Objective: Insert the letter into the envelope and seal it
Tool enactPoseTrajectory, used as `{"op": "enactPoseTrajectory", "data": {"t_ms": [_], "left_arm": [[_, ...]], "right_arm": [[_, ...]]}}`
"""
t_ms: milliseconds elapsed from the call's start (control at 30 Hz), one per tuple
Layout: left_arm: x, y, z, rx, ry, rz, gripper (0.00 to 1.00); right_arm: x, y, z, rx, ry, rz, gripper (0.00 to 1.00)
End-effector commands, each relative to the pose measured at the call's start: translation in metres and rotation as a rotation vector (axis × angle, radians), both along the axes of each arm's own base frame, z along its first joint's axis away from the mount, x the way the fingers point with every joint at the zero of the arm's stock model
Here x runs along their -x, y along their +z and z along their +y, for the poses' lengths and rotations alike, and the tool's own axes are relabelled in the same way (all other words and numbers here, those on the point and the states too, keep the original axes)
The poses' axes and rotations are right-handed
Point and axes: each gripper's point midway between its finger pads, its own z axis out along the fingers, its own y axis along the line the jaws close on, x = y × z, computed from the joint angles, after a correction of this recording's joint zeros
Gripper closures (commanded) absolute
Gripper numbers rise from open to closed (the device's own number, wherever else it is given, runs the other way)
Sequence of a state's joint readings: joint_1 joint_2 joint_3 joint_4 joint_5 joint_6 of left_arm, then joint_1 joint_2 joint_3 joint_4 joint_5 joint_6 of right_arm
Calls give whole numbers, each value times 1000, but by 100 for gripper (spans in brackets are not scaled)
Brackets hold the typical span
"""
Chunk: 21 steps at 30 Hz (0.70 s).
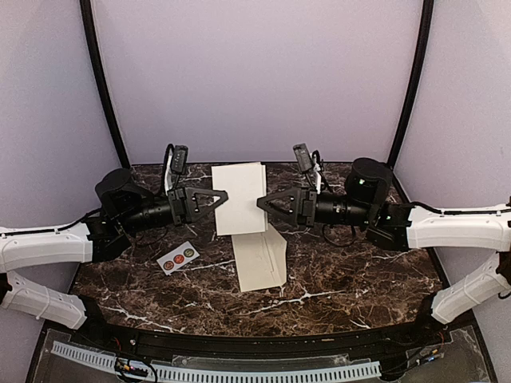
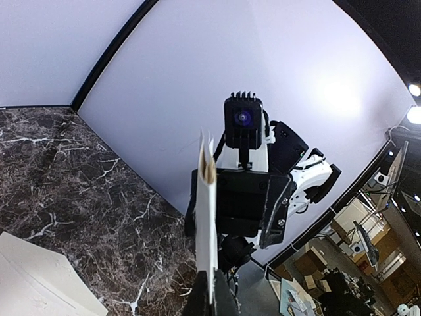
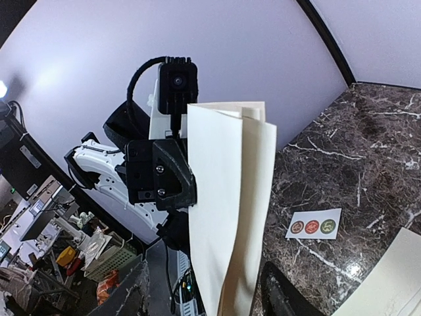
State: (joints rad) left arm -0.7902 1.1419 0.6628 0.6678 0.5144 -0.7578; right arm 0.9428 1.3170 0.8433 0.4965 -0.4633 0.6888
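Left gripper [image 1: 223,195] is clamping the folded letter [image 1: 239,187] alone while right gripper [image 1: 261,203] is standing apart, so the folds are probably risking springing open.

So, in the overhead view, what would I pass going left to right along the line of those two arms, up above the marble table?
You'd meet the left arm's black two-finger gripper → the folded cream paper sheet it pinches in the air → the right arm's black two-finger gripper.

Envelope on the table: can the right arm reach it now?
Probably yes. The right gripper stands open around the letter, which the left gripper holds; the envelope lies flat and uncovered just below.
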Motion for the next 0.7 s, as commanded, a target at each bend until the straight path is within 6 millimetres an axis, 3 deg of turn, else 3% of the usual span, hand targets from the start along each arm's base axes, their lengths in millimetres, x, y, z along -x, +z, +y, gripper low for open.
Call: {"op": "enactPoseTrajectory", "data": {"t_ms": [0,267,400,500,633,667], "left_arm": [[9,17,4,80,-22,-33,100],[18,25,6,102,-58,-51,100],[16,23,7,94,-44,-51,100],[14,18,8,79,-30,-43,100],[12,12,8,57,-13,-38,100],[10,11,8,51,-6,-43,100]], "right_arm": [[-3,15,11,-76,-2,-8,47],[-1,19,23,-95,29,-8,47],[0,25,22,-120,37,-16,55],[0,30,21,-131,29,-24,66],[-2,32,21,-125,16,-30,97],[-2,32,22,-117,11,-33,100]]}}
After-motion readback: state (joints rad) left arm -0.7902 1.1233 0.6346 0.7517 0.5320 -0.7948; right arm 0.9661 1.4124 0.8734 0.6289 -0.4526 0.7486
